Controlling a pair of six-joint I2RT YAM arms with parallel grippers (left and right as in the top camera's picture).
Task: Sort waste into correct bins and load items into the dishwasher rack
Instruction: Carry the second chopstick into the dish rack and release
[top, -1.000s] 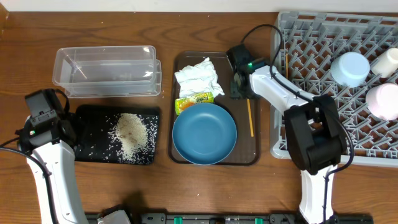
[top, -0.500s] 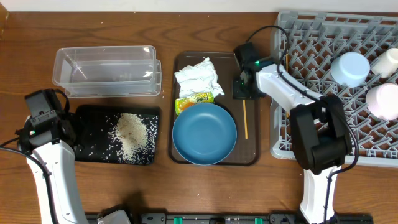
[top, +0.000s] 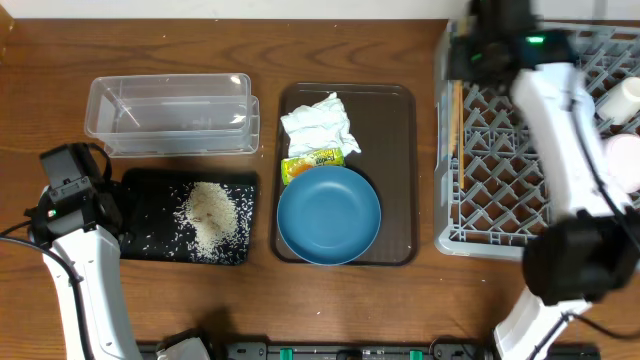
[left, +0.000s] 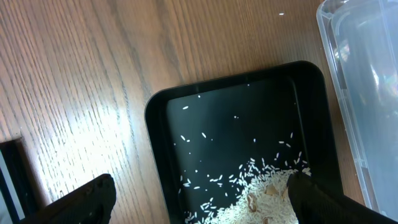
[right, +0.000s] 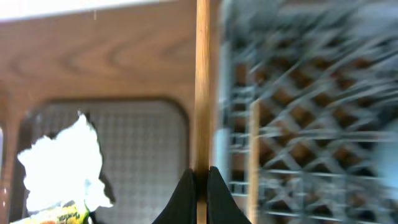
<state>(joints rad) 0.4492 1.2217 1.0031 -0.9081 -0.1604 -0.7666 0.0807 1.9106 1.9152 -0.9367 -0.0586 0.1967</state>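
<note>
Your right arm is smeared by motion blur in the overhead view. It covers much of the grey dishwasher rack (top: 490, 200) at the right of the frame, and only the white and pink cups peek out at the right edge. The right gripper (right: 199, 177) is pinched closed on a thin, pale wooden chopstick (right: 202, 81), which runs straight up the wrist frame over the rack's left edge. A second wooden streak (right: 254, 143) beside it is too blurred to identify. Your left gripper (left: 202, 199) is spread wide above the black tray (left: 161, 124), which holds rice grains (left: 261, 186).
</note>
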